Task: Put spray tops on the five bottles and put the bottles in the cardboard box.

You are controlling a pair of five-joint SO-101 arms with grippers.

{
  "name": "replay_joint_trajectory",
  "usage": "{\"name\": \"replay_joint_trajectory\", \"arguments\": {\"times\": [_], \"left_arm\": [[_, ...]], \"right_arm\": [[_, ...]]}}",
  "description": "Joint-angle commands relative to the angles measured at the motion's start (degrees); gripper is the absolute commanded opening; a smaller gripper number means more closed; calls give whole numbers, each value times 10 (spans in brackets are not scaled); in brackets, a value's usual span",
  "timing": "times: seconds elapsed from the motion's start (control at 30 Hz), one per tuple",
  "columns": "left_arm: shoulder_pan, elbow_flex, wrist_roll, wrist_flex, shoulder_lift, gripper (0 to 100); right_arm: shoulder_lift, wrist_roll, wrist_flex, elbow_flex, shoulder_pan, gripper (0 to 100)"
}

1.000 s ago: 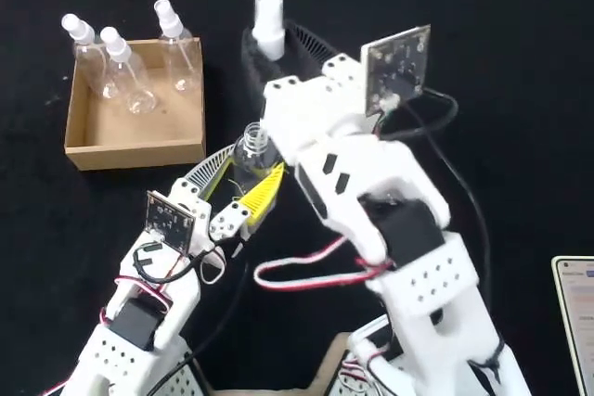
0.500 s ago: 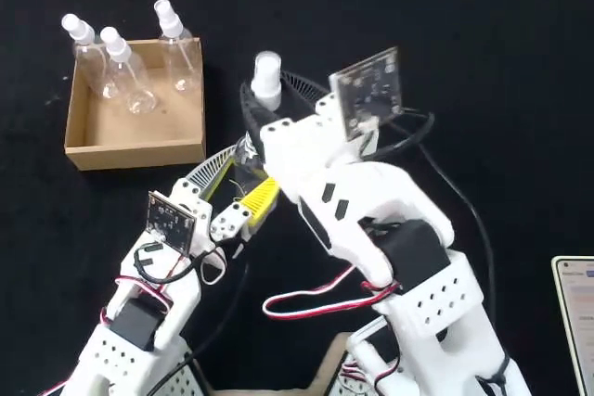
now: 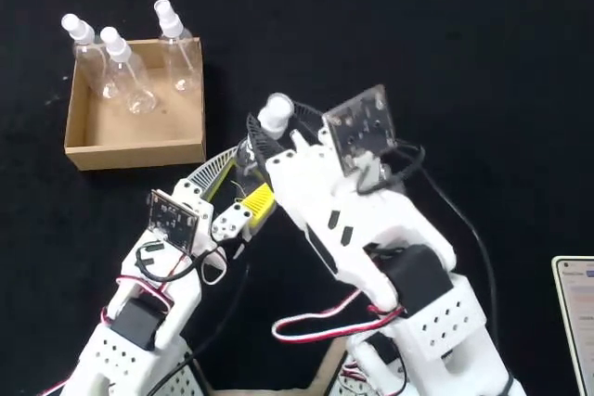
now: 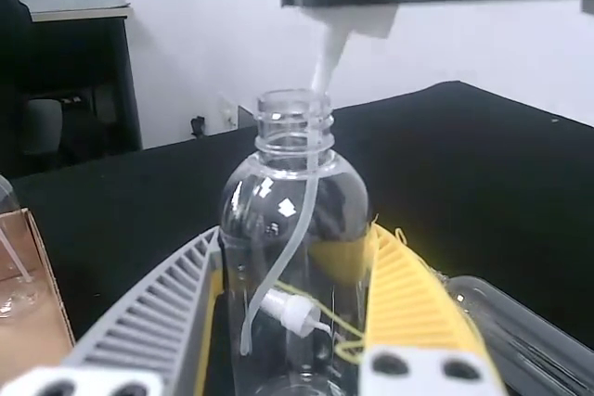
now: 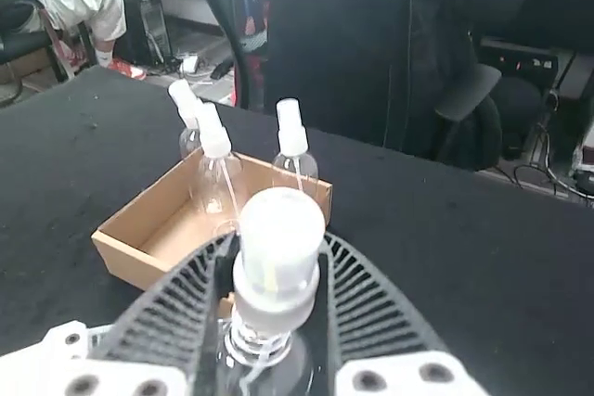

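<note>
While the print on the screen (image 3: 575, 322) at the right edge of the surface (image 3: 483, 62) is too small to read, the rest is plain. Left gripper (image 4: 297, 312): closed on the clear bottle (image 4: 292, 220), upright near mid-surface, close to the cardboard box (image 3: 135, 152). Left wrist view: dip tube (image 4: 278, 257) passes through the open neck and curves inside. Right gripper (image 5: 276, 261): closed on the spray top (image 5: 276, 224), just above the neck, not seated. Right wrist view: three capped bottles (image 5: 223, 169) stand in the box, toward the far side.

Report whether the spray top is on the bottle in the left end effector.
Off: the spray top hangs above the open neck of the bottle, only its tube inside.
</note>
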Motion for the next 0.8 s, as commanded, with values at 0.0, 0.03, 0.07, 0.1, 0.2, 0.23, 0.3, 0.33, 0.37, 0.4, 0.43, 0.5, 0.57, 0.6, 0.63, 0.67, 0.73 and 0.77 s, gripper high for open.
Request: {"name": "replay_joint_trajectory", "arguments": {"times": [0.0, 0.03, 0.07, 0.1, 0.2, 0.23, 0.3, 0.33, 0.37, 0.4, 0.43, 0.5, 0.57, 0.6, 0.63, 0.67, 0.73, 0.77], "left_arm": [[-7, 12, 6, 1, -10, 116], [-7, 12, 6, 1, -10, 116], [-7, 12, 6, 1, -10, 116], [-7, 12, 6, 1, -10, 116], [-7, 12, 6, 1, -10, 116], [-7, 12, 6, 1, -10, 116], [-7, 12, 6, 1, -10, 116], [-7, 12, 6, 1, -10, 116], [-7, 12, 6, 1, -10, 116], [-7, 12, 6, 1, -10, 116], [-7, 12, 6, 1, -10, 116], [-7, 12, 6, 1, -10, 116], [-7, 12, 6, 1, -10, 116], [-7, 12, 6, 1, -10, 116], [-7, 12, 6, 1, -10, 116], [-7, 12, 6, 1, -10, 116], [-7, 12, 6, 1, -10, 116], [-7, 12, 6, 1, -10, 116]], "right_arm": [[-15, 4, 6, 17, -5, 44], [-20, 3, 8, 17, -6, 44], [-25, 4, 7, 17, -6, 44], [-27, 4, 4, 16, -6, 44], [-23, 4, -2, 9, -6, 44], [-20, 4, -3, 8, -6, 44], [-9, 4, 0, 7, -6, 44], [-2, 4, 0, 6, -6, 45], [4, 4, 0, 5, -6, 46], [11, 4, 1, 3, -6, 47], [18, 4, 8, -4, -6, 47], [36, 4, 37, -34, -6, 56], [56, 4, 78, -76, -6, 102], [65, 4, 98, -100, -6, 129], [73, 3, 114, -122, -6, 155], [80, 3, 125, -140, -6, 176], [88, 4, 136, -170, -6, 195], [88, 4, 137, -182, -6, 194]]}}
